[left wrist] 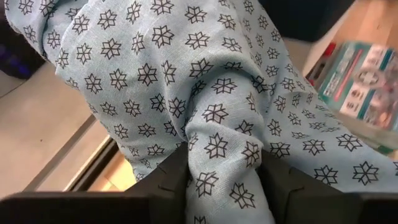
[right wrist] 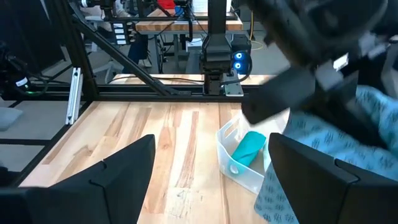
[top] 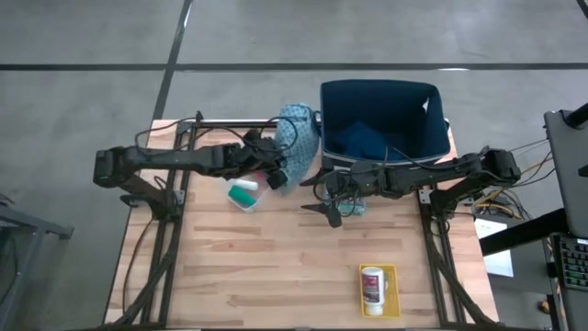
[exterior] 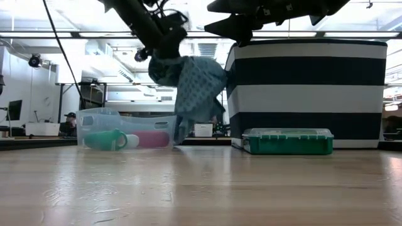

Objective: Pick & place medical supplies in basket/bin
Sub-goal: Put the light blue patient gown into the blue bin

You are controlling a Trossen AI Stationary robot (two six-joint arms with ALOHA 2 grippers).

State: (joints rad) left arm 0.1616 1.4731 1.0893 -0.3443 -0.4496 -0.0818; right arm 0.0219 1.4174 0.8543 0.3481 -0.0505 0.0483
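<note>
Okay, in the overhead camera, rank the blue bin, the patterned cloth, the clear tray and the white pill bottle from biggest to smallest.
As they look from above:
1. Blue bin, clearly the largest.
2. Light-blue patterned cloth, partly bunched, held by the left end effector.
3. Clear tray.
4. White pill bottle, the smallest.

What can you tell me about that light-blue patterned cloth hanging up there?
The cloth is thin, soft-looking light-blue fabric printed with small dark star-like flowers. It is bunched and pinched between the fingers of the left gripper, which holds it lifted above the table. It hangs in loose folds beside the striped basket, its lower end dangling down near the clear plastic tray. Whether it touches the basket cannot be told.
</note>
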